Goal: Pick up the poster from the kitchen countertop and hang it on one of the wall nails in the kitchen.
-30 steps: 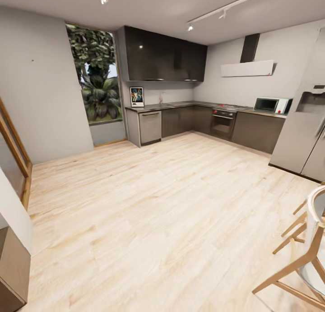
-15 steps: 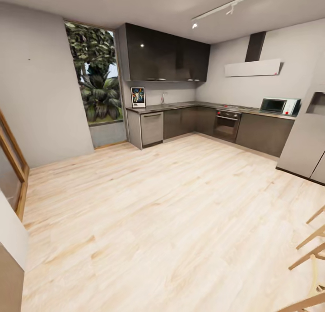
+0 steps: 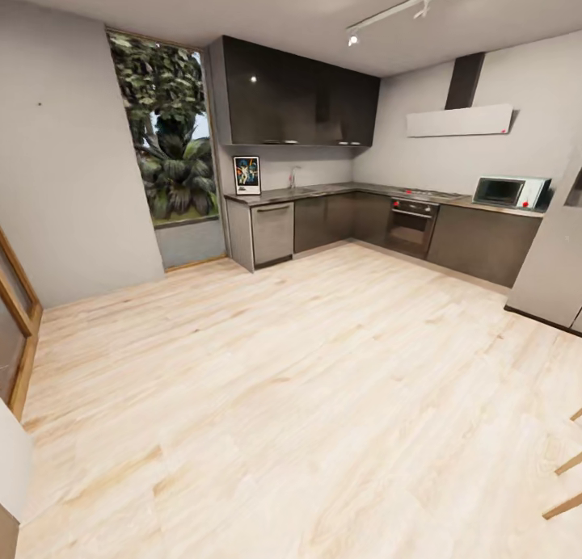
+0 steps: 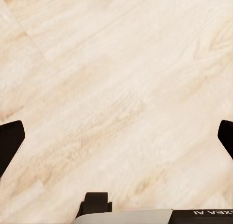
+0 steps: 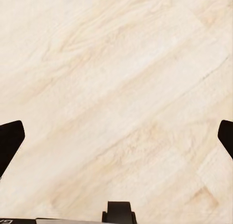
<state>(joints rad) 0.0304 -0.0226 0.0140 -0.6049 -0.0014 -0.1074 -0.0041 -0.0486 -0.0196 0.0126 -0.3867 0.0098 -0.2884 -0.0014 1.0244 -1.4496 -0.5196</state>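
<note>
One upright black-framed Star Wars poster (image 3: pixel 246 174), long axis vertical, facing the room, at the glossy grey kitchen worktop's (image 3: pixel 323 191) left end, left gripper (image 4: pixel 116 136) and right gripper (image 5: pixel 116 136) spread wide, empty, above pale wood floor (image 3: pixel 307 397).

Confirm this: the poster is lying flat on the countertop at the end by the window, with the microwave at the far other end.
Not quite. In the head view the poster stands upright against the wall, not flat. It is on the countertop at the window end, and the microwave is at the other end.
</note>
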